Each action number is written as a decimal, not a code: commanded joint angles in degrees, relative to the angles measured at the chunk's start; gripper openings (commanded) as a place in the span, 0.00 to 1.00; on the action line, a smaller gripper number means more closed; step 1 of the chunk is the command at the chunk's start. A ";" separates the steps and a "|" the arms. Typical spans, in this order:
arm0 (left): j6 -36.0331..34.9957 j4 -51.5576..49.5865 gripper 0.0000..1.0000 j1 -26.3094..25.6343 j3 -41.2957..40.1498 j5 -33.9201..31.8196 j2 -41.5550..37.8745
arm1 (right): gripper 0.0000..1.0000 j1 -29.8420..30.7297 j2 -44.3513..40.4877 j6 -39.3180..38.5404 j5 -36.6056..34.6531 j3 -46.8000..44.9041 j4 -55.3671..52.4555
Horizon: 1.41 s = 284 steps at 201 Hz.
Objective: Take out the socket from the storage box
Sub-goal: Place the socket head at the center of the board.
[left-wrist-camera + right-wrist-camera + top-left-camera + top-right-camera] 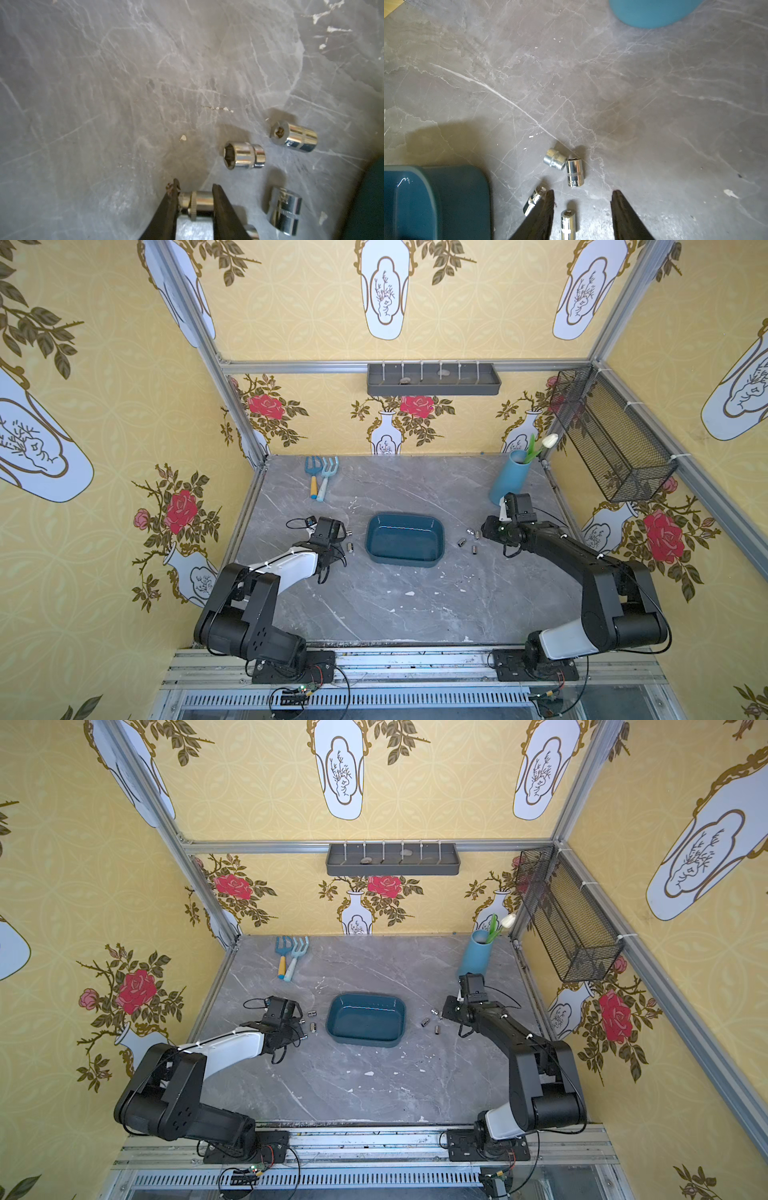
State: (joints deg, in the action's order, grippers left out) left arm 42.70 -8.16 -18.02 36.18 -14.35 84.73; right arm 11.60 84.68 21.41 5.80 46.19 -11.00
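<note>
Chrome-plated steel socket [197, 202]: small, dense, rigid, slick, roll-prone. Likely safest taken end to end, as pinched by left fingers [221, 209]; right fingers [545, 214] spread, empty.

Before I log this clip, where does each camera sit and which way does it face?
Both top views: one stereo pair high at the front, looking down on the table and tub; left arm and right arm show whole.
Left wrist: on the left arm, looking along the left gripper, shut on a socket; only its fingers show.
Right wrist: looks past the open right gripper at four loose sockets.
Shared: both wrist views catch the tub's edge.
</note>
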 commanded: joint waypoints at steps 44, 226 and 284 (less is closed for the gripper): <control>-0.86 -1.27 0.34 -0.05 2.42 1.51 1.97 | 0.49 0.00 -0.22 0.52 -0.36 -0.14 0.52; -2.51 -7.61 0.58 -0.03 5.38 2.48 -4.03 | 0.49 -0.05 -0.40 0.81 -0.30 0.10 0.50; -9.20 -10.00 0.79 0.17 9.87 -2.76 -13.24 | 0.52 -0.04 -1.17 0.49 -1.33 0.66 0.75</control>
State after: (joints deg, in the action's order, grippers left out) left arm 38.39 -17.41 -18.06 44.62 -13.50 73.76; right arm 11.60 84.49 21.65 5.63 46.28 -11.00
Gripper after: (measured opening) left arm 0.738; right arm 0.508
